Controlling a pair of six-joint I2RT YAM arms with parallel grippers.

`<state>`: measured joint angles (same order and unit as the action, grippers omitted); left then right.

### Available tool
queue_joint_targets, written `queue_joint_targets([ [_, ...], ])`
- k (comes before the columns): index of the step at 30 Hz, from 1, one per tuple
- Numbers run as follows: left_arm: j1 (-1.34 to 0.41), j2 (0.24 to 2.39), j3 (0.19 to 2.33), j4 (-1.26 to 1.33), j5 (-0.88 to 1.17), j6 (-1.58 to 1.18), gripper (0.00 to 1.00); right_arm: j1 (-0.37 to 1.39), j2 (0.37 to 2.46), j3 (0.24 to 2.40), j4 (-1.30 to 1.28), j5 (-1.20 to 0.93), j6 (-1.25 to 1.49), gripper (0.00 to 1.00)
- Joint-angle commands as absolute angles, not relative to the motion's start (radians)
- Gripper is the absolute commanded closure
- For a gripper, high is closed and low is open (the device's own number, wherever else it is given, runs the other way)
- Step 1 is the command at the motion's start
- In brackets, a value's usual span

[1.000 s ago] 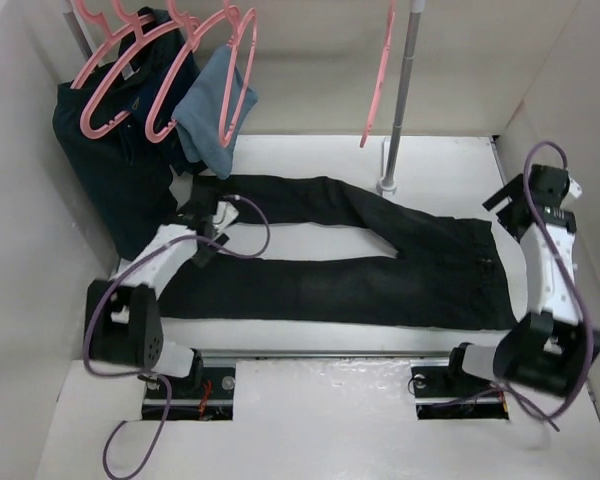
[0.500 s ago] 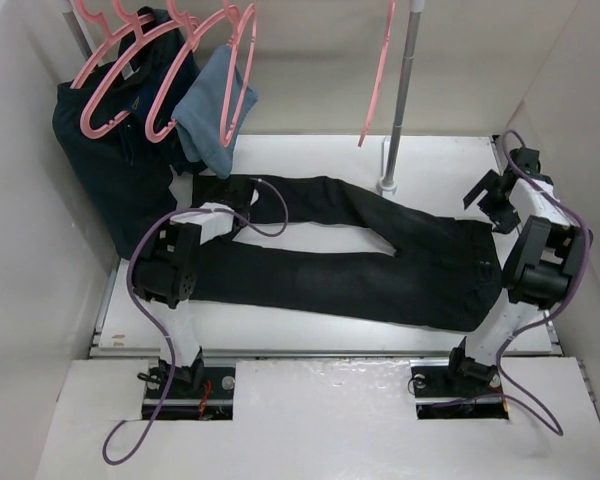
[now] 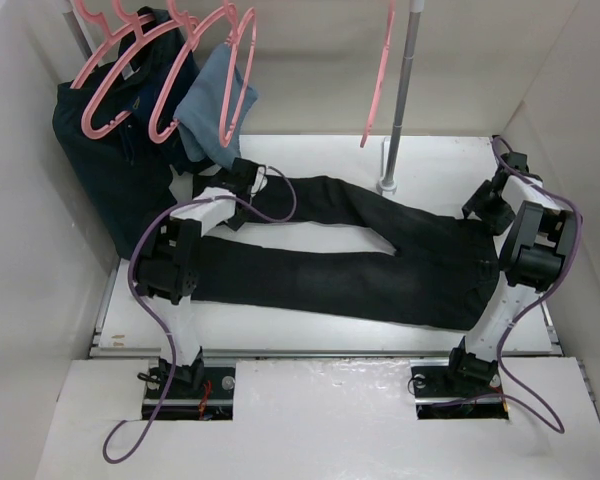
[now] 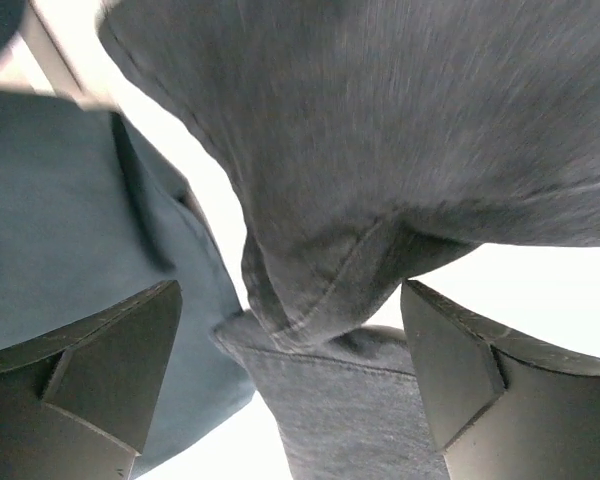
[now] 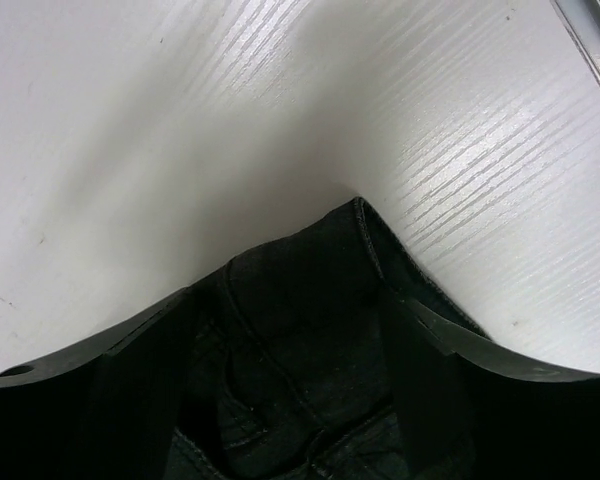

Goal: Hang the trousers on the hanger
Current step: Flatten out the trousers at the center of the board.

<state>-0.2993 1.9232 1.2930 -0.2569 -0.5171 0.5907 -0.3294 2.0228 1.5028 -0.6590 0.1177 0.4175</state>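
Trousers (image 3: 350, 272) flat across the table (image 3: 320, 155), legs left, waist right — hanger (image 3: 381, 75) behind, beside the pole (image 3: 404, 90)

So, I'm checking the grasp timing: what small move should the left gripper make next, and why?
Probably close the left gripper on the cuff of the trousers: its fingers stand open on either side of the hem, which sits between them unpinched. The right gripper likewise straddles the waistband corner, open.

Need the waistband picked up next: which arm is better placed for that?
Right. The right gripper hovers open over the waistband corner of the trousers; the left gripper is at a leg hem, the opposite end.
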Motion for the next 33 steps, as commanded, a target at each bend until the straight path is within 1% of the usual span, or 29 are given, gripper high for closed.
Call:
queue_joint_targets([
  [1, -0.317, 1.945, 1.377, -0.34, -0.428, 0.62, 0.11, -0.336, 2.042, 1.545, -0.661, 0.167, 0.399, 0.23],
  [2, -0.318, 2.0, 1.378, -0.341, -0.428, 0.629, 0.12, -0.336, 2.042, 1.545, -0.661, 0.167, 0.399, 0.23],
  [3, -0.318, 2.025, 1.378, -0.341, -0.439, 0.629, 0.19, -0.336, 2.042, 1.545, -0.661, 0.167, 0.399, 0.23],
  [4, -0.318, 2.046, 1.378, -0.341, -0.448, 0.629, 0.19, -0.336, 2.042, 1.545, -0.661, 0.178, 0.388, 0.25],
  [5, -0.318, 2.062, 1.361, -0.341, -0.448, 0.629, 0.37, -0.347, 2.042, 1.533, -0.661, 0.178, 0.388, 0.29],
  [6, -0.318, 2.071, 1.35, -0.341, -0.459, 0.629, 0.51, -0.347, 2.042, 1.532, -0.661, 0.178, 0.388, 0.41],
  [7, -0.318, 2.071, 1.335, -0.341, -0.459, 0.618, 0.66, -0.357, 2.042, 1.523, -0.652, 0.178, 0.388, 0.47],
  [8, -0.318, 2.056, 1.298, -0.341, -0.459, 0.606, 0.86, -0.37, 2.042, 1.508, -0.652, 0.187, 0.388, 0.55],
  [9, -0.304, 2.015, 1.275, -0.341, -0.471, 0.606, 1.0, -0.37, 2.03, 1.499, -0.638, 0.187, 0.388, 0.64],
  [10, -0.293, 1.988, 1.25, -0.341, -0.471, 0.606, 1.0, -0.38, 2.02, 1.488, -0.638, 0.187, 0.388, 0.81],
  [12, -0.266, 1.929, 1.166, -0.341, -0.492, 0.629, 1.0, -0.39, 2.002, 1.47, -0.615, 0.202, 0.388, 0.95],
  [13, -0.235, 1.867, 1.134, -0.341, -0.506, 0.646, 1.0, -0.39, 1.984, 1.459, -0.615, 0.219, 0.388, 1.0],
  [14, -0.215, 1.836, 1.102, -0.33, -0.547, 0.666, 1.0, -0.39, 1.974, 1.459, -0.615, 0.232, 0.397, 1.0],
  [15, -0.198, 1.807, 1.039, -0.33, -0.563, 0.687, 1.0, -0.39, 1.965, 1.459, -0.615, 0.256, 0.397, 1.0],
  [17, -0.146, 1.726, 0.99, -0.339, -0.574, 0.745, 1.0, -0.39, 1.934, 1.45, -0.615, 0.278, 0.397, 1.0],
  [19, -0.13, 1.688, 0.962, -0.42, -0.528, 0.779, 1.0, -0.39, 1.913, 1.45, -0.606, 0.288, 0.397, 1.0],
  [20, -0.121, 1.652, 0.947, -0.446, -0.497, 0.807, 1.0, -0.39, 1.902, 1.45, -0.606, 0.288, 0.397, 0.98],
  [21, -0.13, 1.637, 0.946, -0.462, -0.45, 0.807, 0.89, -0.39, 1.902, 1.45, -0.606, 0.288, 0.397, 0.89],
  [22, -0.139, 1.622, 0.937, -0.472, -0.424, 0.807, 0.58, -0.39, 1.902, 1.462, -0.606, 0.249, 0.382, 0.79],
  [23, -0.15, 1.599, 0.962, -0.482, -0.393, 0.786, 0.47, -0.39, 1.902, 1.462, -0.606, 0.235, 0.373, 0.71],
  [24, -0.159, 1.598, 0.989, -0.497, -0.356, 0.743, 0.35, -0.39, 1.902, 1.474, -0.617, 0.224, 0.362, 0.55],
  [25, -0.16, 1.588, 1.068, -0.538, -0.269, 0.72, 0.19, -0.39, 1.892, 1.474, -0.617, 0.224, 0.362, 0.48],
  [26, -0.16, 1.588, 1.115, -0.557, -0.227, 0.697, 0.08, -0.39, 1.873, 1.485, -0.626, 0.224, 0.353, 0.39],
  [28, -0.129, 1.601, 1.24, -0.569, -0.145, 0.639, 0.08, -0.39, 1.852, 1.485, -0.626, 0.224, 0.353, 0.35],
  [29, -0.112, 1.611, 1.28, -0.578, -0.124, 0.624, 0.08, -0.39, 1.842, 1.499, -0.635, 0.224, 0.353, 0.35],
  [30, -0.079, 1.643, 1.317, -0.59, -0.124, 0.608, 0.09, -0.39, 1.833, 1.515, -0.646, 0.224, 0.344, 0.33],
  [32, -0.067, 1.686, 1.392, -0.591, -0.15, 0.572, 0.1, -0.39, 1.821, 1.54, -0.661, 0.224, 0.344, 0.28],
  [33, -0.067, 1.71, 1.405, -0.591, -0.176, 0.572, 0.1, -0.39, 1.821, 1.567, -0.661, 0.224, 0.344, 0.26],
])
